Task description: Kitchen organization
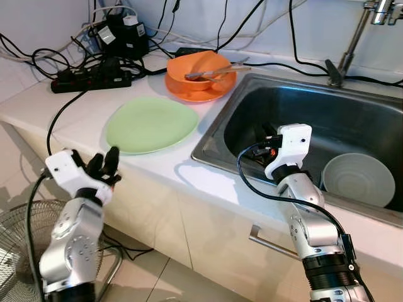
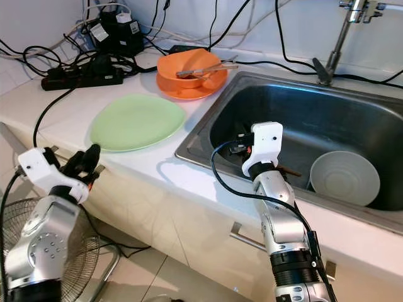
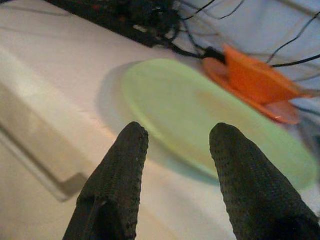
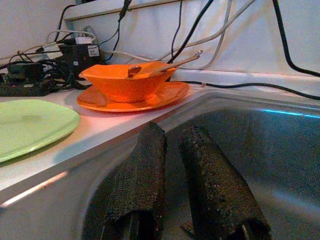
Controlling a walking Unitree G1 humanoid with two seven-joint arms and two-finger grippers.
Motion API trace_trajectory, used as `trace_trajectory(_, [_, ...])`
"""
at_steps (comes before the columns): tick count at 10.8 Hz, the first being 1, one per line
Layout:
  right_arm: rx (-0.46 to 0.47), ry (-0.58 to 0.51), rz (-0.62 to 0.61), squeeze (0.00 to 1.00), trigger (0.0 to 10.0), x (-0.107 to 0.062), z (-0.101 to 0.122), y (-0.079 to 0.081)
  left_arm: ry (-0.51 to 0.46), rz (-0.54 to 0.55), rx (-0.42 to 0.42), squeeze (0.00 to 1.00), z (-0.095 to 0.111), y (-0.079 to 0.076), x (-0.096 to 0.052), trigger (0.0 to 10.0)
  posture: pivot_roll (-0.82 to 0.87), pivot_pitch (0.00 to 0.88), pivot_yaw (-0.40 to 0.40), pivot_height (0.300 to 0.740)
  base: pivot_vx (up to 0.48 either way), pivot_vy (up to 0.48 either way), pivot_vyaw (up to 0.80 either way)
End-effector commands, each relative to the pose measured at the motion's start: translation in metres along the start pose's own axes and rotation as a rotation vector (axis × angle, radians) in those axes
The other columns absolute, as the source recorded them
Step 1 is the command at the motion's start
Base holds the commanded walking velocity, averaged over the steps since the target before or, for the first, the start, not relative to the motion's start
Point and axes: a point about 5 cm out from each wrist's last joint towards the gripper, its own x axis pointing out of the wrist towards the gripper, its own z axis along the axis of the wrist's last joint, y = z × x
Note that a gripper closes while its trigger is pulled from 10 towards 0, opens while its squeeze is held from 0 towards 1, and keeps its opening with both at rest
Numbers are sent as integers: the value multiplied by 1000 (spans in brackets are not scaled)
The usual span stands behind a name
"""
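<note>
Two grippers empty: left gripper (image 3: pixel 175 165) parted wide, lined up toward green plate (image 1: pixel 150 123) on surface (image 1: pixel 82 107); right gripper (image 4: pixel 172 170) nearly closed, held over sink (image 1: pixel 252 94), probably reaching.

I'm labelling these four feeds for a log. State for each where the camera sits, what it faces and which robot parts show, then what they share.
Left eye: on the head, looking down at the counter and sink; both arms.
Right eye: beside it, same scene.
Left wrist: along the open left gripper toward the green plate.
Right wrist: along the right gripper, over the sink, facing the orange bowl.
Shared: all four show the green plate and orange bowl.
</note>
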Motion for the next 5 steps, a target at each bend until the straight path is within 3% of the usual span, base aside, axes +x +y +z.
trace_trajectory(1, [-3, -17, 8, 0, 10000, 3, 4, 0, 2, -2, -7, 0, 2, -3, 0, 10000, 90, 0, 88, 740, 0, 0, 0])
trace_trajectory(5, [-12, -20, -3, 0, 10000, 3, 6, -5, 3, -28, -82, 0, 2, -16, 5, 10000, 74, 0, 89, 740, 0, 0, 0])
